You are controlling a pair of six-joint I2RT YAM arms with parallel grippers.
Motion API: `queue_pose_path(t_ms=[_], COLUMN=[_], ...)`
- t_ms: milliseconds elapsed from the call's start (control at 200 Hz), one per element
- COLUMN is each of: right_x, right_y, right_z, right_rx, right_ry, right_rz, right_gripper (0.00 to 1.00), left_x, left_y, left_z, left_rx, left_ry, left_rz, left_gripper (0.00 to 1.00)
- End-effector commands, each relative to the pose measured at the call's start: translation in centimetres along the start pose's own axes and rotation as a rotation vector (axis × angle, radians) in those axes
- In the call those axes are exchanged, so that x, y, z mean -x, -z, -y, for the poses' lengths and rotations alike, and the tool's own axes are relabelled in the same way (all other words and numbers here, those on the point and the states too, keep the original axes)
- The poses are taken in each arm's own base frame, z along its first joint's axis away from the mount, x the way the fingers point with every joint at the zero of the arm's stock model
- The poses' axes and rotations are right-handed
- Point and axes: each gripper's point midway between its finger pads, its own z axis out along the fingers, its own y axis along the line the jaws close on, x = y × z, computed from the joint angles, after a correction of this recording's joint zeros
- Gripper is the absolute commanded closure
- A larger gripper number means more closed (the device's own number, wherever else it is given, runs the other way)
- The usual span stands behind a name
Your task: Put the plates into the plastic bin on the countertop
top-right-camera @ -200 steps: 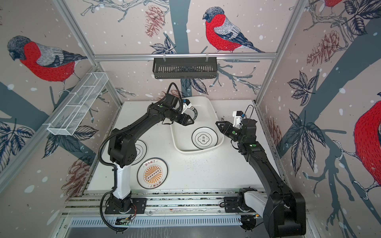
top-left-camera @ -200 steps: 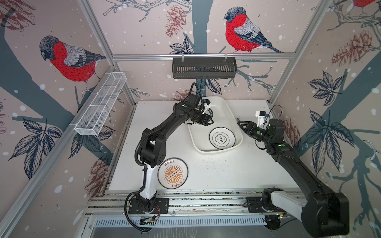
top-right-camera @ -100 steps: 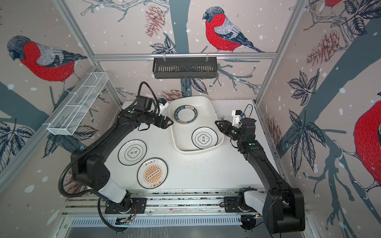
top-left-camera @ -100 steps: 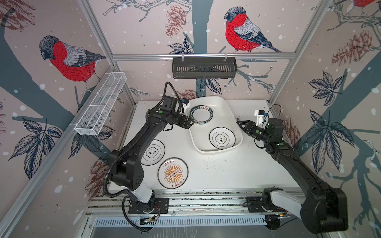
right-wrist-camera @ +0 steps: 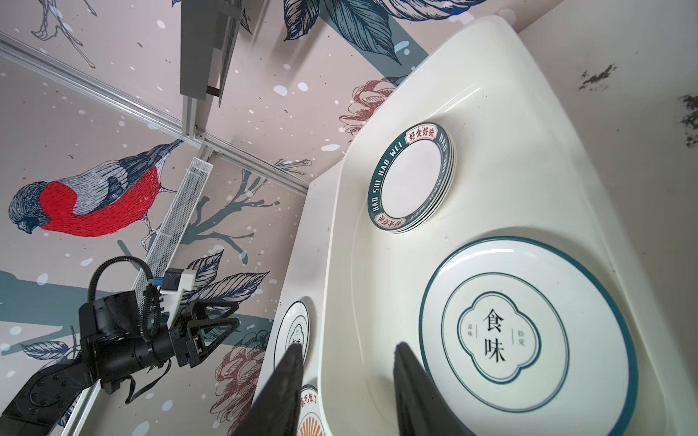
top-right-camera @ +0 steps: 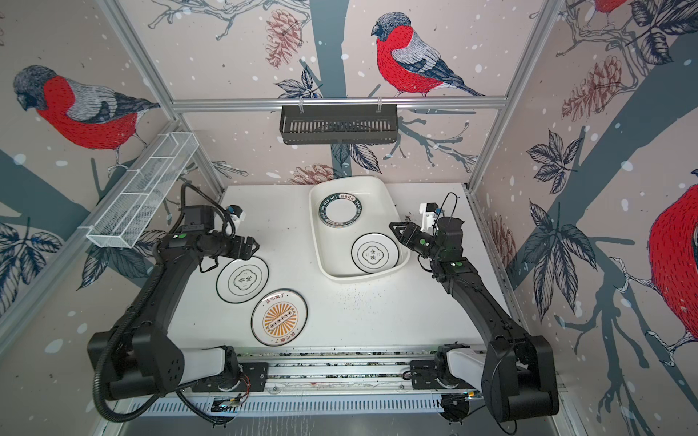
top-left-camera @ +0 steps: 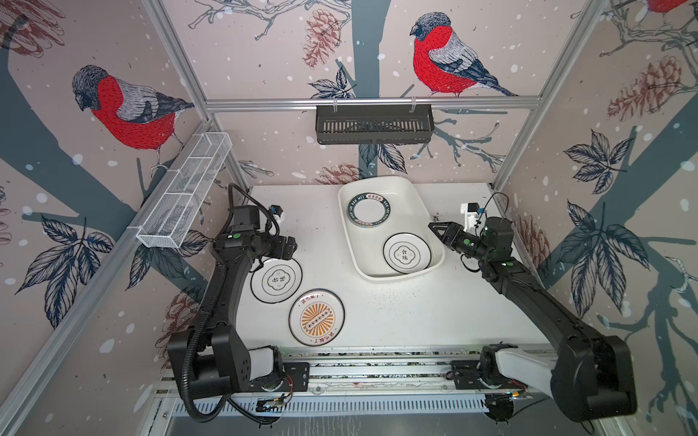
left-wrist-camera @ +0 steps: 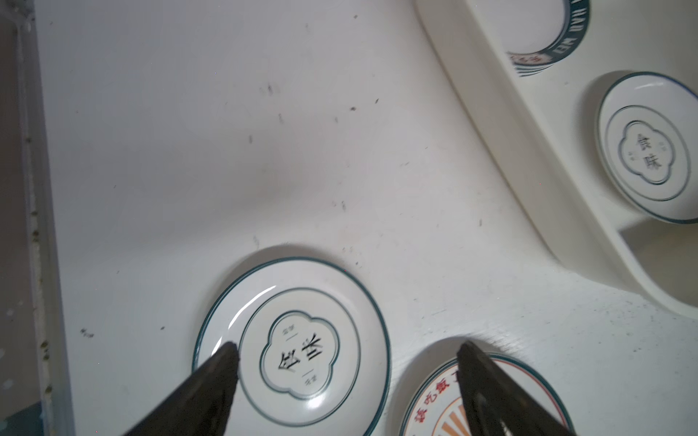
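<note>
The white plastic bin (top-left-camera: 377, 277) stands at the back middle of the countertop (top-left-camera: 415, 313). It holds a stack of green-rimmed plates (top-left-camera: 368, 211) and a thin-rimmed plate with black characters (top-left-camera: 406, 253). Two more plates lie on the countertop at front left: a thin-rimmed one (top-left-camera: 277, 280) and a sunburst one (top-left-camera: 317, 318). My left gripper (top-left-camera: 291, 247) hovers open over the far edge of the thin-rimmed plate (left-wrist-camera: 298, 339), its fingertips (left-wrist-camera: 230, 353) wide apart and empty. My right gripper (top-left-camera: 434, 227) hangs open and empty beside the bin's right rim (right-wrist-camera: 325, 302).
A black slatted basket (top-left-camera: 374, 124) hangs on the back rail. A white wire rack (top-left-camera: 185, 196) is fixed along the left wall. Dark specks dot the countertop near the bin's right side (top-left-camera: 436, 218). Aluminium framing (top-left-camera: 377, 372) runs along the front edge.
My left gripper drew back from the bin to the left, leaving the green-rimmed plate inside, and opened wide over the thin-rimmed plate on the countertop. The right arm barely moved.
</note>
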Motion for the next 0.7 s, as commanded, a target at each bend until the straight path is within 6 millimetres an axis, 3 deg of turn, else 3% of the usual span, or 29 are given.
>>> queue_pose_path(t_ms=[0,50,305,695], right_x=[0.4,0.4,0.2,-0.2], right_y=[-0.1,-0.3,-0.8,-0.9], right_z=[-0.9,-1.0,-1.5,-1.6], right_rx=[0.044,0.048,0.067,0.078], right_ry=[0.029,0.029,0.036,0.044], right_rz=[0.014,0.012,-0.001,-0.015], right_gripper=[0.58,0.58,0.58,0.58], left_x=[-3.6,-5.3,-10.3,-13.7], left_y=[0.4,0.4,-0.4,-1.3], left_z=[-1.8,-2.4,-3.9,-4.4], left_rx=[0.036,0.044,0.105,0.095], left_ry=[-0.04,-0.026,-0.063,-0.115], left_rz=[-0.071,-0.096,-0.199,-0.297], left_gripper=[0.09,0.09,0.1,0.11])
